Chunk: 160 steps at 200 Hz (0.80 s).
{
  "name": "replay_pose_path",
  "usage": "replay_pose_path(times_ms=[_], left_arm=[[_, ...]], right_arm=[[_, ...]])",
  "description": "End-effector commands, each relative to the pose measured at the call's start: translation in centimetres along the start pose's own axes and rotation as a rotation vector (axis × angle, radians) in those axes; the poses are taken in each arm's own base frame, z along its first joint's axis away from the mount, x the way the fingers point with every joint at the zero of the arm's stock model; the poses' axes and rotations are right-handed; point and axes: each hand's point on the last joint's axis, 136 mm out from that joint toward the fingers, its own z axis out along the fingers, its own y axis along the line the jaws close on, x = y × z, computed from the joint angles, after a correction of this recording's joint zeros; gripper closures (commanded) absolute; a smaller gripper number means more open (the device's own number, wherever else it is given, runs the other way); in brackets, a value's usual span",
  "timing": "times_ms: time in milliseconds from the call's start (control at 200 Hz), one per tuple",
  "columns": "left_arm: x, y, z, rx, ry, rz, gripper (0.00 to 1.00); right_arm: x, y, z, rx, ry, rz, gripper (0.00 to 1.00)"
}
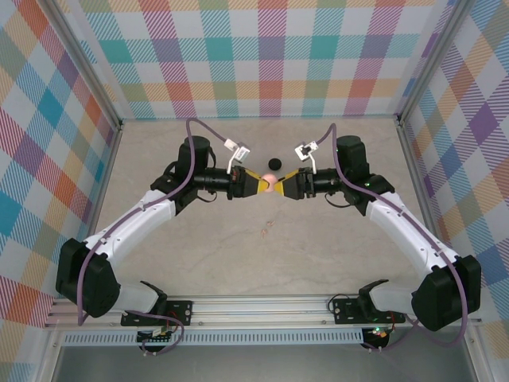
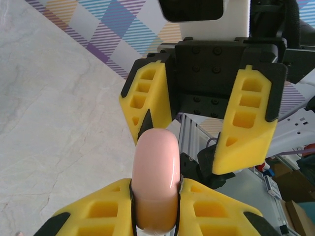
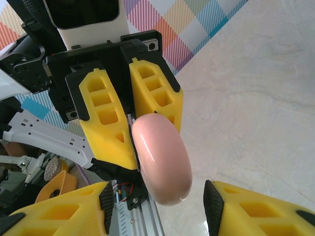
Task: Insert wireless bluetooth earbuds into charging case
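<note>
Finding: the charging case (image 1: 271, 183) is held off the tabletop (image 1: 238, 263) at the centre of the cell, where the two arms meet tip to tip.

Left hand (image 2: 156, 192): clamped tight on the case (image 2: 155, 172), fingers pinching it across its thin dimension, so the puck stands edge-on and sticks out toward the opposite arm.

Right hand (image 3: 157, 201): jaws parted, holding nothing. From its own camera the case (image 3: 162, 157) hangs in the gap, with daylight on both sides. The left wrist camera shows one right finger close behind the case and the other well apart.

Critical relation: the case lies straight ahead of the right hand, flat faces toward its fingers, so that hand is placed for the next contact. No seam or opening is visible; I judge the case closed.

Two small pink pieces, which I take for the earbuds (image 1: 274, 163), rest on the tabletop on the near side of both hands, too small to resolve.
</note>
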Motion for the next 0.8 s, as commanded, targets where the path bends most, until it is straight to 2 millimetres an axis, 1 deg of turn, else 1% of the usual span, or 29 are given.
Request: replay_pose_path(times_ms=[0, 180, 380, 585, 795], left_arm=[[-1.3, -2.8, -0.4, 0.057, -0.015, 0.088, 0.83], [-1.2, -3.2, -0.2, 0.07, -0.006, 0.095, 0.84], [-1.1, -3.3, -0.1, 0.071, 0.004, 0.096, 0.84], [-0.9, -3.4, 0.1, 0.08, 0.015, 0.094, 0.84], [-0.7, -3.9, 0.3, 0.101, 0.021, 0.095, 0.78]], right_arm=[[-1.0, 2.0, 0.0, -0.067, -0.007, -0.084, 0.47], [-1.1, 2.2, 0.2, -0.08, 0.003, -0.088, 0.5], [-1.2, 2.4, 0.4, -0.092, 0.005, -0.095, 0.6], [-1.4, 2.3, 0.4, -0.075, -0.006, -0.097, 0.74], [-2.1, 2.4, 0.2, -0.061, -0.041, -0.107, 0.79]])
